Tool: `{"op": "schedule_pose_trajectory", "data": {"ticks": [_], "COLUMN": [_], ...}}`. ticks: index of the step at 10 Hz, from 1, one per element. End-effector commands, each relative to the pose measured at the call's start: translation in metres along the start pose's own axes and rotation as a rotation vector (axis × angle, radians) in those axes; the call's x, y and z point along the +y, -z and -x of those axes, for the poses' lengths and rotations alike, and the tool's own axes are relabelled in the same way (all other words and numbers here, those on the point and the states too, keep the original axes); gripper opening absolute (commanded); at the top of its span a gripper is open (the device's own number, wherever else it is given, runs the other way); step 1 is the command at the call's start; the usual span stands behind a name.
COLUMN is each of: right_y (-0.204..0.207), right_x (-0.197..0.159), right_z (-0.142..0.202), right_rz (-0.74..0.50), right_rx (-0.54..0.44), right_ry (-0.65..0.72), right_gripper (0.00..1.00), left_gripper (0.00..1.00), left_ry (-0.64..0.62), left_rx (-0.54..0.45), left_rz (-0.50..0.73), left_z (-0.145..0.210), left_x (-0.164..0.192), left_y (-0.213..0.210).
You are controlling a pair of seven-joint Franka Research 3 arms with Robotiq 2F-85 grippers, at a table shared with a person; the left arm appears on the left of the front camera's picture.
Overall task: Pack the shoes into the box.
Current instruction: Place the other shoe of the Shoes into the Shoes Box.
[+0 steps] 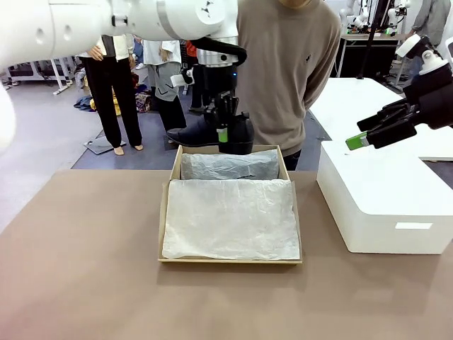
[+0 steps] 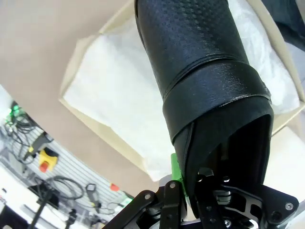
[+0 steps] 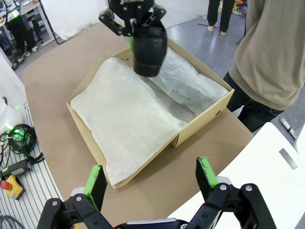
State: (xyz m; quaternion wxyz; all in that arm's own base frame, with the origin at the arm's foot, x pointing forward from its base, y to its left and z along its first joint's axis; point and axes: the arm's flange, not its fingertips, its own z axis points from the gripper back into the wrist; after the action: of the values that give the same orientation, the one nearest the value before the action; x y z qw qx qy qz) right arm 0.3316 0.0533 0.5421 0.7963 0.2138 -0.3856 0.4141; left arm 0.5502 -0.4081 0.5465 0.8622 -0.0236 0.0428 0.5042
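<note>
The left gripper [image 1: 223, 133] pinches a black shoe [image 1: 195, 134] at its heel end, holding it in the air over the far end of the open box [image 1: 230, 261], which is lined with tissue [image 1: 230, 219]. The right gripper [image 1: 362, 133] hangs spread wide above the white box [image 1: 382, 212].
</note>
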Motion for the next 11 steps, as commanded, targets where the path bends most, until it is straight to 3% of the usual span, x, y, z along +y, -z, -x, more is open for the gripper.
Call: {"op": "schedule_pose_trajectory", "data": {"ticks": [1, 3, 4, 5, 10, 11], "right_y": [0.001, 0.001, 0.001, 0.001, 0.001, 0.001], "right_x": [-0.002, -0.002, -0.002, -0.002, -0.002, -0.002], "right_z": [-0.001, -0.001, -0.001, -0.001, -0.001, -0.001], "right_rz": [-0.012, -0.012, -0.012, -0.012, -0.012, -0.012], "right_rx": [-0.016, -0.016, -0.016, -0.016, -0.016, -0.016], "right_ry": [-0.014, -0.014, -0.014, -0.014, -0.014, -0.014], "right_gripper": [1.0, 1.0, 1.0, 1.0, 1.0, 1.0], "left_gripper": [0.0, 0.0, 0.0, 0.0, 0.0, 0.0], "left_ry": [-0.108, -0.111, -0.06, -0.068, -0.063, -0.131], "left_rx": [-0.064, -0.085, -0.076, -0.047, -0.052, -0.059], "left_rz": [0.005, -0.015, -0.022, 0.014, 0.01, 0.029], "left_z": [0.018, 0.033, 0.033, 0.027, 0.028, 0.036], "left_x": [-0.025, -0.033, -0.032, -0.018, -0.023, -0.025], "left_y": [-0.008, 0.001, 0.0, 0.017, 0.022, 0.023]}}
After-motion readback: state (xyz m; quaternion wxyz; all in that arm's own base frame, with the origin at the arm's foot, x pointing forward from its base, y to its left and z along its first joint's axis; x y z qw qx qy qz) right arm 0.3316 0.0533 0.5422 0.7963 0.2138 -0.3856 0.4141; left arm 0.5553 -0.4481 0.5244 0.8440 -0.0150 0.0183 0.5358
